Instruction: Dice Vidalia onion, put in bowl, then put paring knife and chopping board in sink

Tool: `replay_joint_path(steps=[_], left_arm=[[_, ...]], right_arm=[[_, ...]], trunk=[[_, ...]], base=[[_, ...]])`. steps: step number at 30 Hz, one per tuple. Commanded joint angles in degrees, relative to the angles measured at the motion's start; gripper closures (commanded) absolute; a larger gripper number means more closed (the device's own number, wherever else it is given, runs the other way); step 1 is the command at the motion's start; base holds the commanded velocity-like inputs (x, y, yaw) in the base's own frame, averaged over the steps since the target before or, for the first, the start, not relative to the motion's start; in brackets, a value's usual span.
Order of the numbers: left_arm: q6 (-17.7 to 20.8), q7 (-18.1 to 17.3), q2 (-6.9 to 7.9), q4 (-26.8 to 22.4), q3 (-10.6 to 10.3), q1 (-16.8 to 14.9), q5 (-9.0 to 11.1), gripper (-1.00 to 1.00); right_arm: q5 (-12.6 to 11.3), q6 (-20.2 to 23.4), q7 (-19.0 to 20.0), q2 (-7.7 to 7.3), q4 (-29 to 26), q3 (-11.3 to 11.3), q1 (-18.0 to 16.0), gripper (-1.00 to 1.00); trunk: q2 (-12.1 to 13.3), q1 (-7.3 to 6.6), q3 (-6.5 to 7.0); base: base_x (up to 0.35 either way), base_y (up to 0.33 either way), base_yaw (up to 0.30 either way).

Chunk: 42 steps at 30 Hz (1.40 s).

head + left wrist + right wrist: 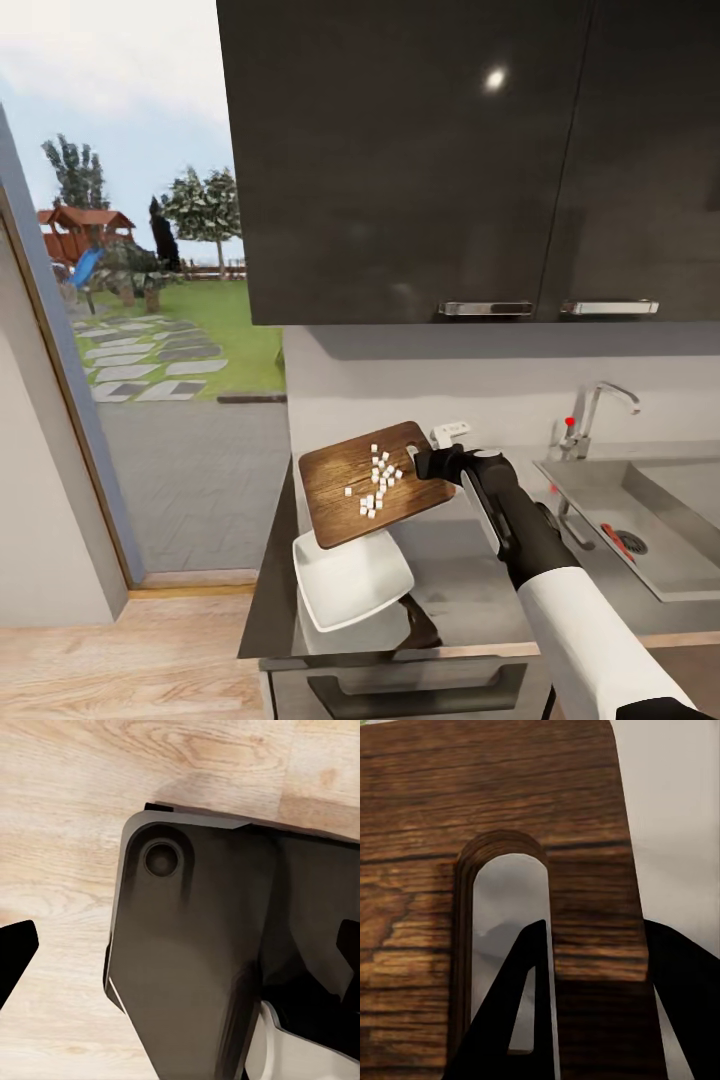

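The right hand is closed on the handle end of the chopping board, holding it up off the tabletop. The board stretches away from the hand, tipped down toward the bowl just under the edge nearest me. The diced onion sits mid-board. The left hand is open and empty.

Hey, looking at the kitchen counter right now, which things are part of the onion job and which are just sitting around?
Part of the job:
chopping board, held by the right gripper
diced onion on the board
bowl under the board's low edge
paring knife in the sink
countertop

Just there:
tap
wall socket
upper cabinets
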Motion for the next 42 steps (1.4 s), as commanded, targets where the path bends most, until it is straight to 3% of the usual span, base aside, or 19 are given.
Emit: replay_joint_path(steps=[1, 23, 42], left_arm=[[-0.4, -0.4, 0.0, 0.3, -0.2, -0.1, 0.6, -1.0], [-0.4, -0.3, 0.08, 0.3, -0.2, -0.1, 0.6, -1.0], [-0.4, -0.3, 0.09, 0.3, -0.2, -0.1, 0.6, -1.0]], right_arm=[[0.4, 0.2, 0.4, 0.02, 0.0, 0.0, 0.0, 1.0], [0.6, 0.1, 0.3, -0.11, 0.1, 0.0, 0.0, 1.0], [0.7, -6.4, 0.3, -0.55, 2.5, 0.0, 0.0, 1.0]], trunk=[[0.0, 0.02, -0.03], [0.0, 0.02, -0.03], [0.0, 0.02, -0.03]], base=[[0.0, 0.006, 0.0], [0.0, 0.048, 0.0], [0.0, 0.007, 0.0]])
